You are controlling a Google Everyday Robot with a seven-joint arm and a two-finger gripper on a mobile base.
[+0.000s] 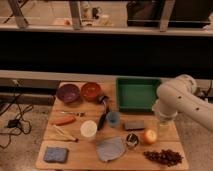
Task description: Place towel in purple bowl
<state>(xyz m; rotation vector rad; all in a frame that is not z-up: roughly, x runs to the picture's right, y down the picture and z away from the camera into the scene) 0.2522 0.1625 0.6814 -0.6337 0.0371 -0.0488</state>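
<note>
A single raised camera looks down over the table [77, 150], end effector [162, 121] at its right edge.

Floor [25, 150]: pale, speckled, hard surface; seen left and right of the table.
Table [80, 152]: low, light wood planks, rectangular, standing on the floor in front of the wall.
Cables [14, 116]: black, lying loose on the floor left of the table.
Wall panel [100, 55]: broad dark band across the whole width.
Ledge [45, 76]: pale strip along the panel's foot.
Sill [110, 30]: light rail above the panel.
Uprights [75, 12]: grey metal posts rising from the sill; warmly lit space behind, details unclear.
</note>
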